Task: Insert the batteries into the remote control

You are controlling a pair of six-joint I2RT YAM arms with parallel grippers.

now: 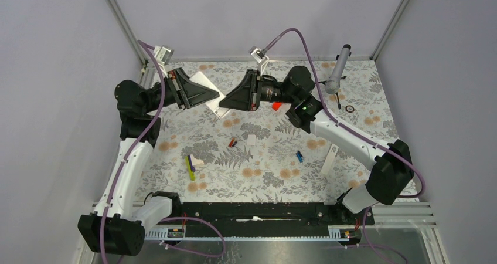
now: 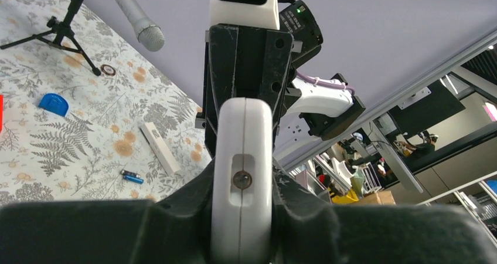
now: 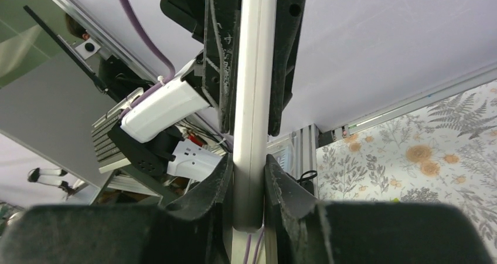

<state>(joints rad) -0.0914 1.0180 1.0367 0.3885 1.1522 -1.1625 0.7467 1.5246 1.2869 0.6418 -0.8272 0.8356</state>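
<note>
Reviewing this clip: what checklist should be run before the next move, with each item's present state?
1. Left gripper closed on the remote control: ok.
2. Right gripper closed on the same remote control: ok.
3. Remote control held up off the table: ok.
4. Battery compartment open and facing up: cannot tell.
5. Red battery beside a dark one and blue battery beside a black one lying free on the table, not loaded: ok.
6. A gripper free to pick up a battery: not ok, both hold the remote control.

I see a light-grey remote control (image 2: 243, 158), one red battery (image 1: 232, 142) beside a dark one and one blue battery (image 1: 299, 156) beside a black one (over a grey-fern, orange-blossom table cover (image 1: 269, 179)).
</note>
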